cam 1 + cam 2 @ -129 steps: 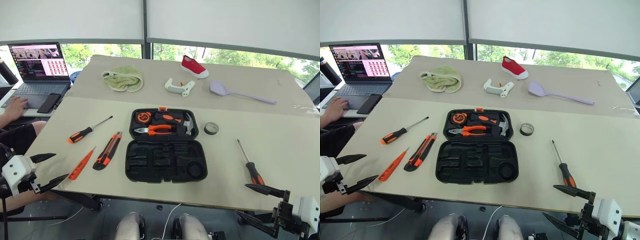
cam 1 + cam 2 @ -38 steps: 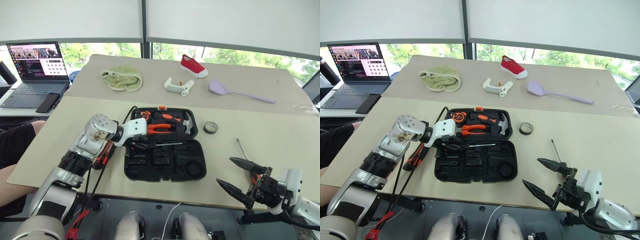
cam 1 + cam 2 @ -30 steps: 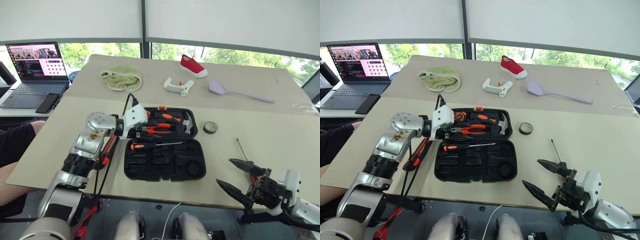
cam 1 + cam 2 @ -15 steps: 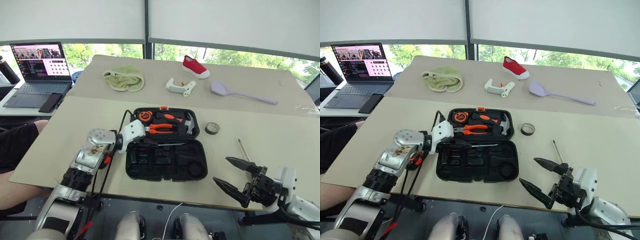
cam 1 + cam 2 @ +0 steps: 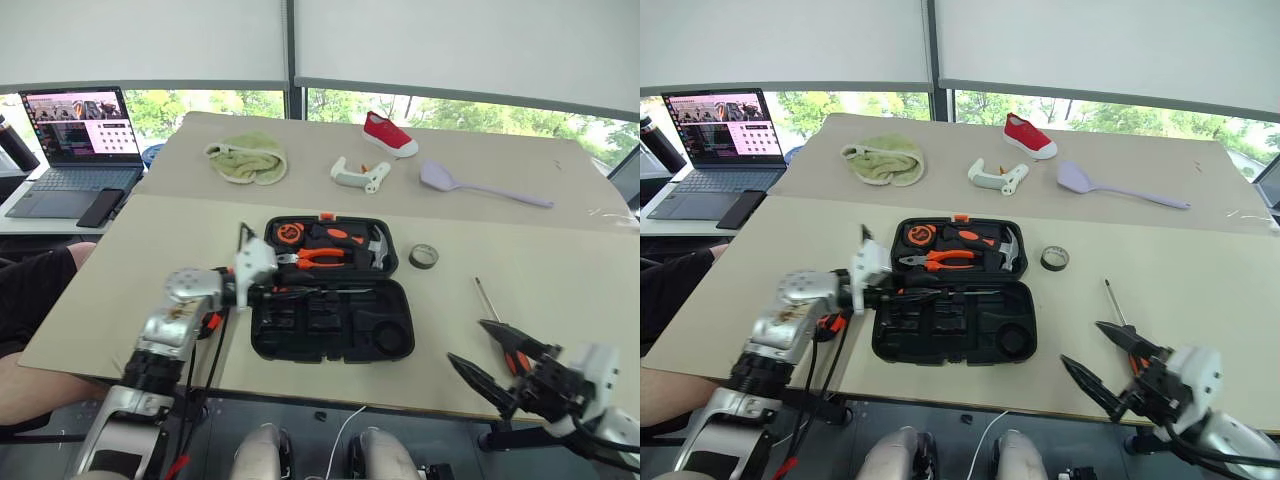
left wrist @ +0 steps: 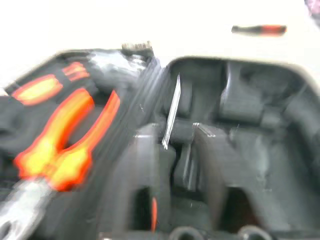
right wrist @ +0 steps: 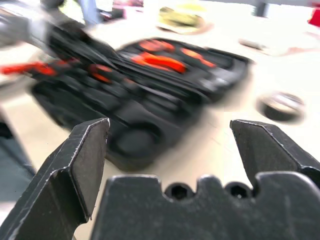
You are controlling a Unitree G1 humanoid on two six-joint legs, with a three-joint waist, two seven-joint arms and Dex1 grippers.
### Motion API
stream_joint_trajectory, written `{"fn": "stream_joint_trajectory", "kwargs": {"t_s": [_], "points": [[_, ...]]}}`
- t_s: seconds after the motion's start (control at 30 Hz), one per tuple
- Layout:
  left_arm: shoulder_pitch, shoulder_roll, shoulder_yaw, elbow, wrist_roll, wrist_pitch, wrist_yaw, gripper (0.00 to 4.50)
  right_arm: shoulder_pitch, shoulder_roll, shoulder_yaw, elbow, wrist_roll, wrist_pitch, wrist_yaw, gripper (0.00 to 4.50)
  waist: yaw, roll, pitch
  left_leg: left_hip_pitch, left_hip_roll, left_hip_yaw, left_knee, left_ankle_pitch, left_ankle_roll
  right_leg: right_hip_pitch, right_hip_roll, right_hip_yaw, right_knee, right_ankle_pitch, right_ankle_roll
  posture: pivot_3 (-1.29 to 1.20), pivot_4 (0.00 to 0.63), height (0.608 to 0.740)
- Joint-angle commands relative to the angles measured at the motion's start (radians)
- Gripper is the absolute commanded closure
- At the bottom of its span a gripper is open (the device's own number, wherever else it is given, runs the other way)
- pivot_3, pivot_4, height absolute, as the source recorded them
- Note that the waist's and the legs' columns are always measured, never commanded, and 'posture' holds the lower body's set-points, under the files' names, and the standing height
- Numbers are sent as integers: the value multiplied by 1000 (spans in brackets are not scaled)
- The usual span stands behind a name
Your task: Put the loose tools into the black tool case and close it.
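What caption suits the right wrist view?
Open right gripper facing the open case, tape roll beside it.

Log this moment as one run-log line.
tool case open | screwdriver lying inside | left pincer at case's left edge | right pincer open, empty | second screwdriver, tape roll loose on table

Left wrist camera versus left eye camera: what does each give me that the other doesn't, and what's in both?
Left wrist view: a close, blurred look at the moulded ribs of the black tool case around the screwdriver shaft lying in it.

Left eye view: the black tape roll right of the case, the open right gripper, and beyond them the towel, red shoe, lilac spatula and laptop.

Both: the open case, its orange-handled pliers, and the loose screwdriver on the table to the right.
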Motion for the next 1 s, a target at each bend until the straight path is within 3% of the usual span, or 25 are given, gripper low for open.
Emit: {"fn": "stream_joint_trajectory", "kwargs": {"t_s": [0.03,0.17,0.37,0.57,0.67,0.73,0.83,1.0], "points": [[70,102,102,-5,-91,-90,-164,1646,64,19,-107,39,-41,-66,-12,0,-3,1,0,0,0,0,0,0,0,0,0,0,0,0,0,0,150,736],[228,215,244,69,-159,-159,-299,64,175,67,-204,115,-83,-86,-55,0,-3,5,1,1,0,0,-1,-5,-8,-3,-2,-1,-1,-1,0,0,150,736],[376,209,301,-41,-223,-126,-279,26,188,75,-182,113,-130,-29,-121,0,-2,7,2,1,1,-1,-2,-6,-9,-5,-13,0,-5,-6,-1,0,150,736],[395,171,253,-245,-306,-30,-218,26,60,-103,-140,43,-86,257,-167,0,-5,8,3,0,-1,-1,-2,-6,-9,-4,-15,2,-6,-6,0,0,150,736],[365,138,222,-314,-311,-16,-169,26,-22,-204,-88,66,-126,426,-222,0,-5,9,3,0,-1,-1,-2,-6,-8,-4,-12,2,-6,-3,-5,0,150,736],[349,124,201,-344,-307,-14,-149,26,-98,-256,-48,98,-156,527,-271,0,-5,8,3,0,-2,-1,-3,-6,-7,-1,-8,2,-6,0,-1,0,150,736],[353,123,186,-356,-292,-17,-146,0,-189,-292,15,121,-168,645,-304,725,-4,8,3,-2,-5,-1,-3,-4,-6,-2,-5,2,-6,1,2,0,150,736],[343,139,196,-338,-289,-14,-131,0,-276,-304,58,140,-191,691,-304,2455,-4,8,3,-2,-4,-1,-3,-2,-1,-2,-3,1,-6,1,3,0,150,736]]}}
